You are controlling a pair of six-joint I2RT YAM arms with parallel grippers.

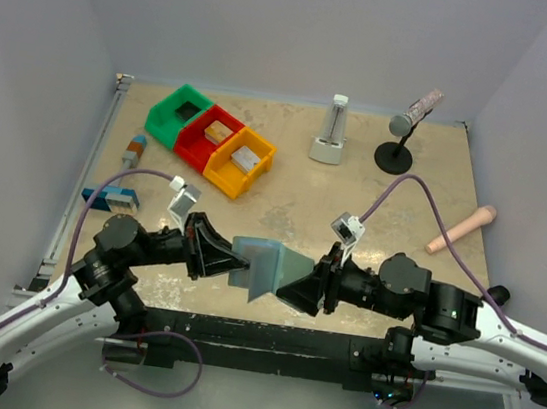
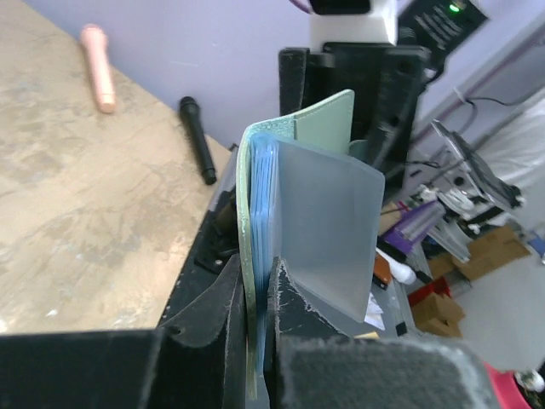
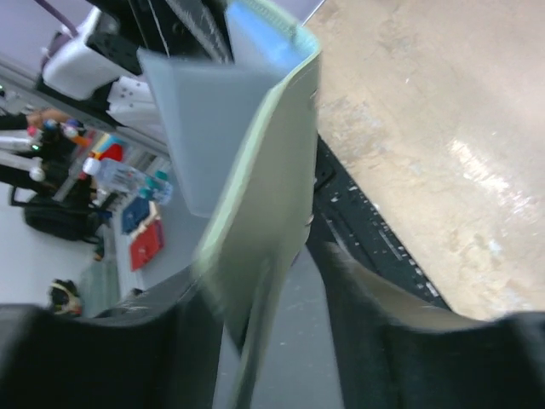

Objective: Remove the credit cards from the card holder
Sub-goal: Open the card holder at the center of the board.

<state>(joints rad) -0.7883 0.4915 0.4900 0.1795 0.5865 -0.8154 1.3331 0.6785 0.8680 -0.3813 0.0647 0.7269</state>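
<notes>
The light teal card holder (image 1: 290,269) hangs open above the table's front edge, between my two grippers. My left gripper (image 1: 231,257) is shut on one panel; in the left wrist view its fingers (image 2: 228,298) pinch that panel (image 2: 249,221) together with a stack of thin blue edges. A pale blue-grey plastic sleeve (image 2: 328,226) fans out of the fold to the right. My right gripper (image 1: 294,290) is at the other panel (image 3: 272,196), which leans on one finger with a gap to the other finger (image 3: 358,298), so its jaws are open. No orange-gold card shows.
Green (image 1: 177,114), red (image 1: 193,144) and yellow (image 1: 225,173) bins with small blocks stand at the back left. A white metronome (image 1: 330,131) and a microphone on a stand (image 1: 404,131) are at the back. A beige handle (image 1: 460,229) lies right, a blue-and-white block (image 1: 110,198) left.
</notes>
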